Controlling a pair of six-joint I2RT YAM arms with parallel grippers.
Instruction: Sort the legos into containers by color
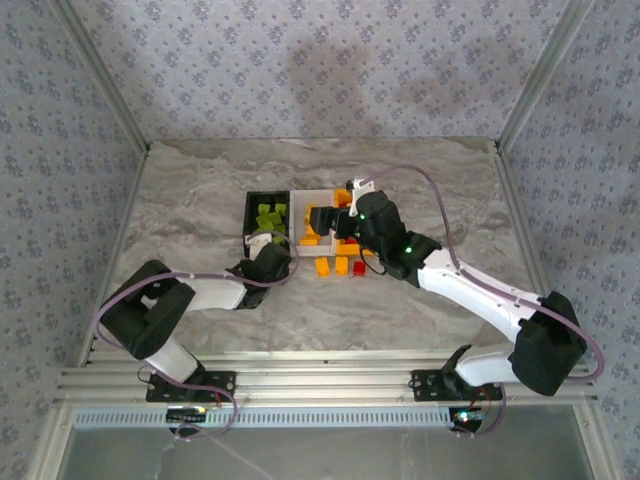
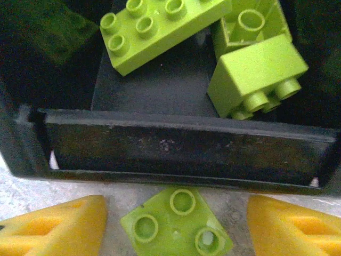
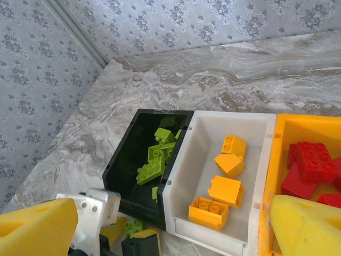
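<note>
Target for the left arm: one lime green square plastic brick (image 2: 178, 224), studs up, flat on the grey marbled table (image 2: 16, 194) on the near side of the bins. Directly over it stood the left gripper (image 2: 173, 232), its yellow foam fingers (image 2: 53, 226) apart with the brick between them and a gap visible on each side; nothing gripped. The brick was square, so it had no long axis to align to, but it lay skewed to the line between the fingers. Judged that a squeeze would meet corners first and might twist it. Just beyond the brick ran the near wall of the black rectangular plastic bin (image 2: 181, 144); contact between the two could not be told. Inside the bin lay more green pieces, among them a long lime green brick (image 2: 160, 26) and a square lime green brick tipped on its side (image 2: 256, 80). The drop point therefore lay straight ahead of the gripper, over that wall: lift, short carry forward, release. To the right on the table, in front of the bins, loose orange-yellow bricks (image 1: 322, 267) and a loose red brick (image 1: 360, 268) lay nearer the right arm. The white rectangular plastic bin (image 3: 234, 118) held orange-yellow bricks (image 3: 226, 189). The orange plastic bin (image 3: 277, 160) beside it held red bricks (image 3: 311, 160). Above these two hung the right gripper (image 3: 171, 232), fingers wide apart, holding nothing.
</note>
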